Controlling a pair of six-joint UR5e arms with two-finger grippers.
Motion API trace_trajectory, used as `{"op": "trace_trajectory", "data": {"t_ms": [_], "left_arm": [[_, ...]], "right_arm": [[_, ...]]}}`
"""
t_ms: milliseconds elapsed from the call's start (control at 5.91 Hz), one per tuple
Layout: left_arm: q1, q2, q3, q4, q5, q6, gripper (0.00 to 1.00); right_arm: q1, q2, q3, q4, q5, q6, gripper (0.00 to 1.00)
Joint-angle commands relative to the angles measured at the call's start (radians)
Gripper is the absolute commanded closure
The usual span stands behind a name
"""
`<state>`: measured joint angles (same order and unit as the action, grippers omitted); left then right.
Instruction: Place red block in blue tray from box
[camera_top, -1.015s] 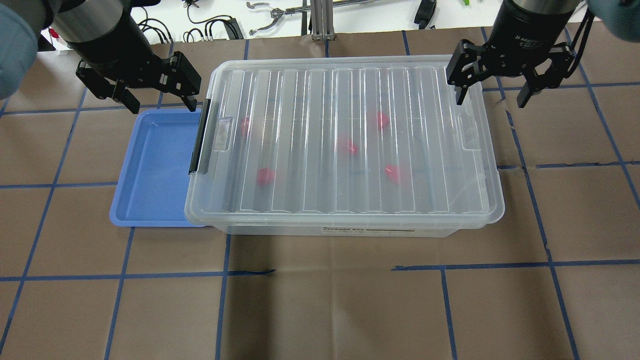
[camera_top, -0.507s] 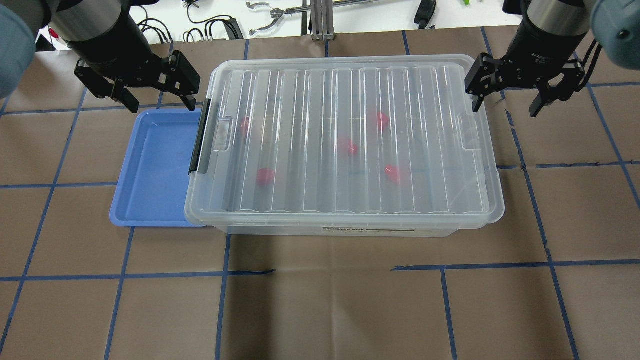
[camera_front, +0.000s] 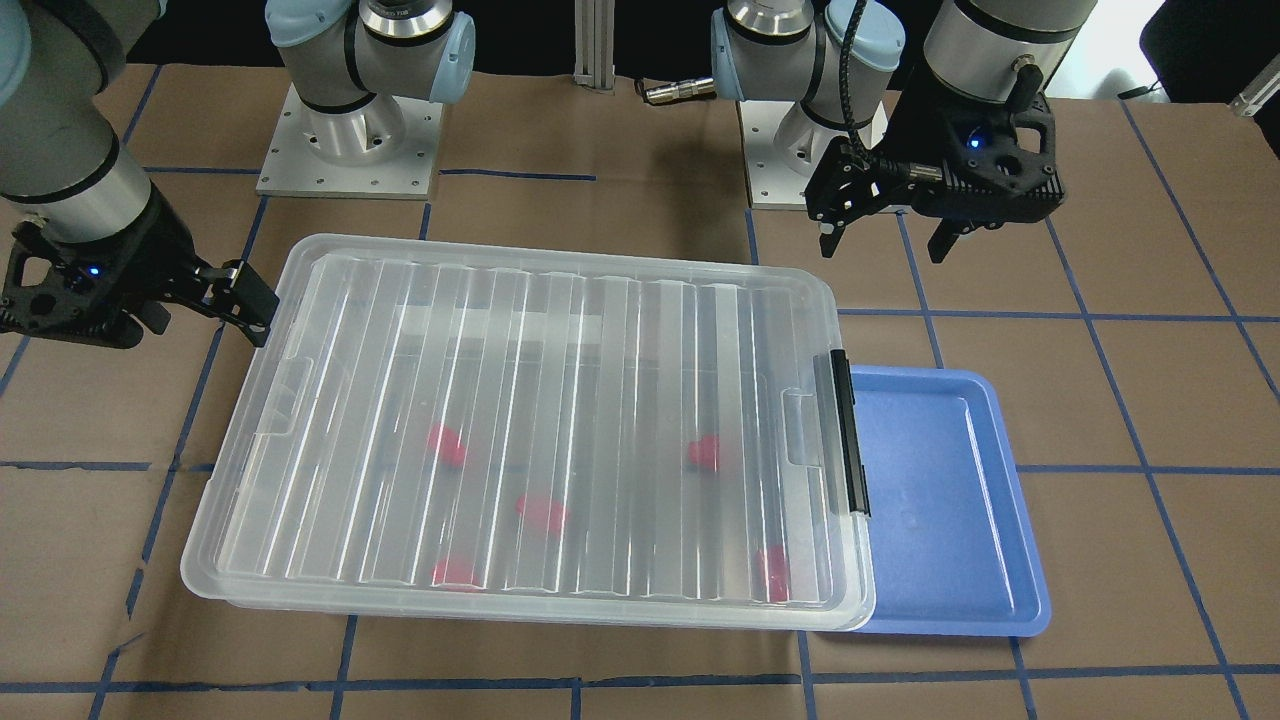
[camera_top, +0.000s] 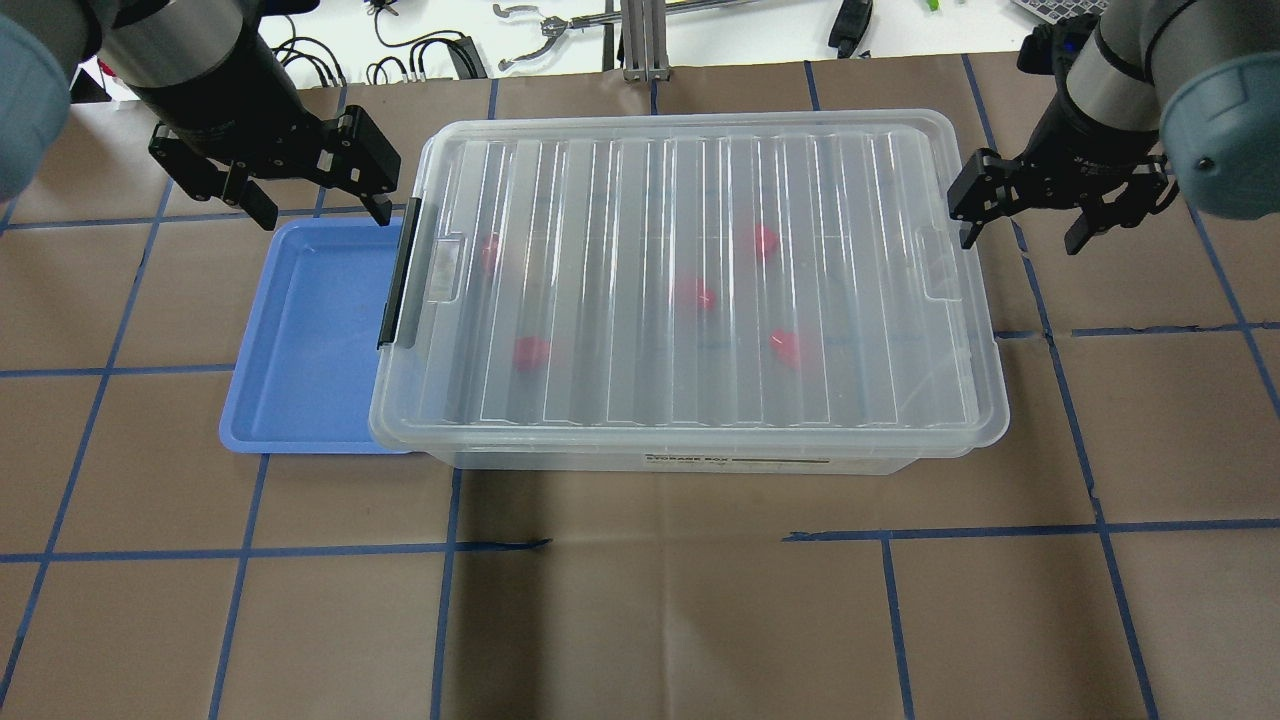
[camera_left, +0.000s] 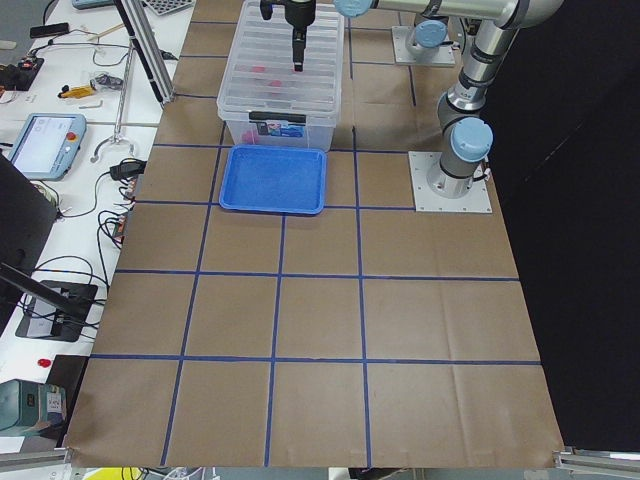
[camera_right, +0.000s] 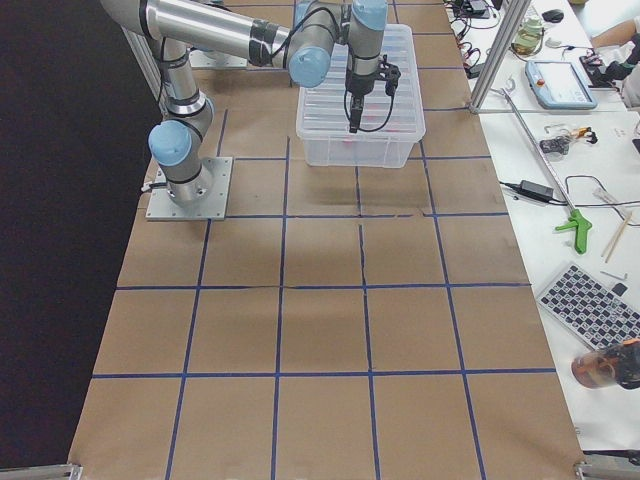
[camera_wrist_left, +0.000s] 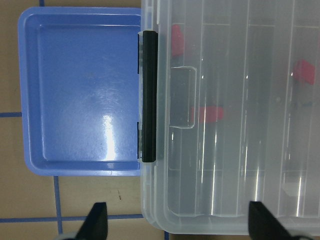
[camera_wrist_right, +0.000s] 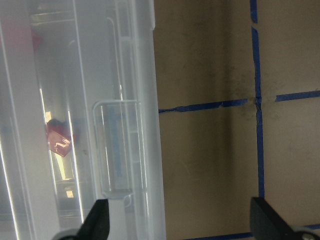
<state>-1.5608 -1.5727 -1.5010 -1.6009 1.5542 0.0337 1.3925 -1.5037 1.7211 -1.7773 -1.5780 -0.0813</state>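
The box (camera_top: 620, 200) is a clear bin with its ribbed lid on and a black latch bar (camera_top: 400, 275) on its left short end. Several red blocks lie inside, blurred through the lid, such as one (camera_top: 531, 352) near the latch and one (camera_top: 694, 293) in the middle. The blue tray (camera_top: 310, 340) lies empty against the box's left end, partly under its rim. My left gripper (camera_top: 325, 212) is open and empty above the tray's far edge, beside the latch. My right gripper (camera_top: 1020, 243) is open and empty, straddling the box's right rim (camera_wrist_right: 142, 100).
Brown paper with a blue tape grid (camera_top: 880, 535) covers the table. Cables and tools (camera_top: 545, 30) lie on the white bench beyond the far edge. The two arm bases (camera_front: 350, 130) stand on the near side of the box.
My right gripper has moved right and a little nearer, from over the box's far right corner to just outside its right end. The left gripper has barely moved.
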Motion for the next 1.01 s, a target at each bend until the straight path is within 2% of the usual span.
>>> {"op": "trace_trajectory", "data": {"t_ms": [0,169,338,846], "left_arm": [[-0.001,0.000,0.001,0.001,0.000,0.000,0.02],[-0.001,0.000,-0.001,-0.001,0.000,0.000,0.02],[-0.001,0.000,-0.001,-0.001,0.001,0.000,0.02],[-0.001,0.000,0.001,0.001,0.007,0.000,0.02]], "right_arm": [[-0.003,0.010,0.057,-0.059,0.001,-0.043,0.00],[-0.004,0.010,0.077,-0.079,-0.002,-0.052,0.00],[-0.004,0.010,0.103,-0.091,-0.052,-0.057,0.00],[-0.004,0.010,0.141,-0.114,-0.062,-0.057,0.00]]}}
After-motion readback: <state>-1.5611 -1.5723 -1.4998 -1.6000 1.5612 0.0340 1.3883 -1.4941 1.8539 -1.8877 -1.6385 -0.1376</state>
